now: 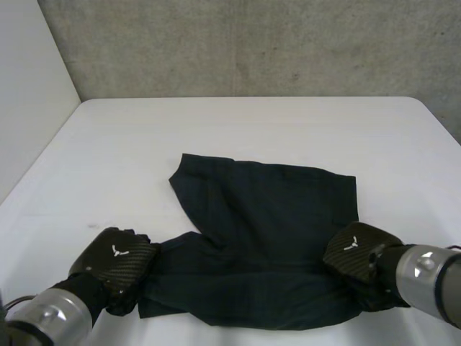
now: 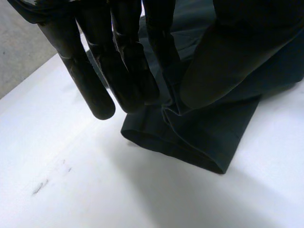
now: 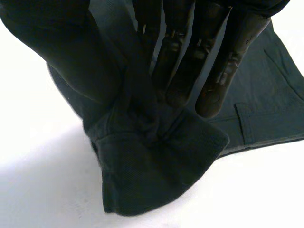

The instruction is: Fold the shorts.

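Observation:
Dark shorts (image 1: pixel 266 231) lie spread on the white table (image 1: pixel 252 130), with one leg reaching toward the far left. My left hand (image 1: pixel 115 259) sits at the shorts' near left end. In the left wrist view its fingers (image 2: pixel 123 71) and thumb pinch a fold of the shorts (image 2: pixel 204 137) just behind the hem. My right hand (image 1: pixel 356 252) is at the near right edge of the cloth. There the thumb and fingers (image 3: pixel 175 61) pinch a bunched corner of the shorts (image 3: pixel 156 171), which hangs a little above the table.
White tabletop stretches wide beyond and to both sides of the shorts. A grey concrete wall (image 1: pixel 252 43) stands behind the table's far edge. The table's left edge (image 1: pixel 36 151) runs along a pale wall.

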You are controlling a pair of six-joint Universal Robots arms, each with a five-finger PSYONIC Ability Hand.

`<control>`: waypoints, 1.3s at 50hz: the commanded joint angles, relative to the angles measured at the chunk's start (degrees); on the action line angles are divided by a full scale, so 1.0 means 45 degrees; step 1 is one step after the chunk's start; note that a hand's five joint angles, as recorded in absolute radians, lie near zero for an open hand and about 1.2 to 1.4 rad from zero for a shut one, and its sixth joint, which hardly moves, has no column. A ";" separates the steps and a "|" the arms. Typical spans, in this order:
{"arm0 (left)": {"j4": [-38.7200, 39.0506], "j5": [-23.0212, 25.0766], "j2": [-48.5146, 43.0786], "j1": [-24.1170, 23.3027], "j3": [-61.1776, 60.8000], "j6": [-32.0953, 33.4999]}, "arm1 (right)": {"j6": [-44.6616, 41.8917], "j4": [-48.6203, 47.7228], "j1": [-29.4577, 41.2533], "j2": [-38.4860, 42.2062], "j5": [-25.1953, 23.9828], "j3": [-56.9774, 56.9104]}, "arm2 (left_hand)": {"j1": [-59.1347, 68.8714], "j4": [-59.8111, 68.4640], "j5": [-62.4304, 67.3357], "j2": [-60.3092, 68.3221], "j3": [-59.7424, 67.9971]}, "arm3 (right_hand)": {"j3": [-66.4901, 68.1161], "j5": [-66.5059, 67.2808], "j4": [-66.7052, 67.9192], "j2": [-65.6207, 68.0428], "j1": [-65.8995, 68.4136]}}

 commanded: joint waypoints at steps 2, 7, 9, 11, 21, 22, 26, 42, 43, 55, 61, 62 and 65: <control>0.0925 0.0003 -0.0964 0.0153 0.1538 -0.0046 | 0.1110 -0.1768 0.0103 0.0918 0.0001 0.0273 | -0.6174 -0.7471 -0.6660 -0.7402 -0.7364 | 0.2732 0.3189 0.2613 0.2873 0.5974; 0.3459 0.0022 -0.1352 0.0309 0.2591 -0.0007 | 0.1150 -0.2435 0.0104 0.0898 0.0001 0.0684 | -0.6744 -0.8040 -0.7230 -0.7972 -0.7934 | 0.2732 0.3189 0.2613 0.2873 0.5974; 0.4108 0.0042 -0.1918 0.0329 0.2963 0.0013 | 0.1208 -0.2552 0.0123 0.0898 0.0001 0.0743 | -0.6782 -0.8078 -0.7267 -0.8010 -0.7971 | 0.2732 0.3189 0.2613 0.2873 0.5974; 0.4732 0.0255 -0.2930 0.0349 0.3644 0.0013 | 0.1287 -0.2630 0.0104 0.0879 0.0001 0.0860 | -0.6708 -0.8004 -0.7193 -0.7936 -0.7897 | 0.2732 0.3189 0.2613 0.2873 0.5974; 0.5068 0.2852 -0.7035 0.0505 0.6694 0.0032 | 0.1560 -0.3138 0.0104 0.0801 0.0001 0.1270 | -0.6446 -0.7742 -0.6931 -0.7674 -0.7635 | 0.2732 0.3189 0.2613 0.2873 0.5974; 0.5068 0.3222 -0.7657 0.0544 0.7121 0.0051 | 0.1560 -0.3255 0.0084 0.0781 0.0001 0.1348 | -0.6408 -0.7704 -0.6894 -0.7636 -0.7598 | 0.2732 0.3189 0.2613 0.2873 0.5974; 0.4932 0.3790 -0.8948 0.0583 0.8137 0.0149 | 0.1560 -0.3411 0.0026 0.0742 0.0001 0.1562 | -0.6371 -0.7667 -0.6857 -0.7599 -0.7560 | 0.2732 0.3189 0.2613 0.2873 0.5974; 0.3564 0.4281 -1.1276 0.0525 1.0445 0.1653 | 0.1580 -0.4056 -0.0092 0.0742 0.0001 0.2188 | -0.4027 -0.5323 -0.4513 -0.5255 -0.5216 | 0.2732 0.3189 0.2613 0.2873 0.5974; 0.3564 0.4242 -1.1315 0.0544 1.0523 0.1653 | 0.1580 -0.4056 -0.0092 0.0742 0.0001 0.2188 | -0.3128 -0.4424 -0.3613 -0.4355 -0.4317 | 0.2732 0.3189 0.2613 0.2873 0.5974; 0.3467 0.2328 -1.1336 0.0427 1.0837 0.1673 | 0.1560 -0.4349 -0.0092 0.0762 0.0001 0.2364 | 0.3755 0.2459 0.3269 0.2527 0.2565 | 0.2732 0.3189 0.2613 0.2873 0.5974; 0.3155 0.1587 -1.0206 0.0485 0.9571 0.1673 | 0.1560 -0.4349 -0.0092 0.0762 0.0001 0.2345 | 0.3755 0.2459 0.3269 0.2527 0.2565 | 0.2732 0.3189 0.2613 0.2873 0.5974; 0.3135 0.1488 -1.0028 0.0505 0.9354 0.1653 | 0.1560 -0.4349 -0.0092 0.0762 0.0001 0.2345 | 0.3755 0.2459 0.3269 0.2527 0.2565 | 0.2732 0.3189 0.2613 0.2873 0.5974; 0.3057 0.1196 -0.9540 0.0525 0.8536 0.1556 | 0.1560 -0.4349 -0.0072 0.0762 0.0001 0.2345 | 0.3755 0.2459 0.3269 0.2527 0.2565 | 0.2732 0.3189 0.2613 0.2873 0.5974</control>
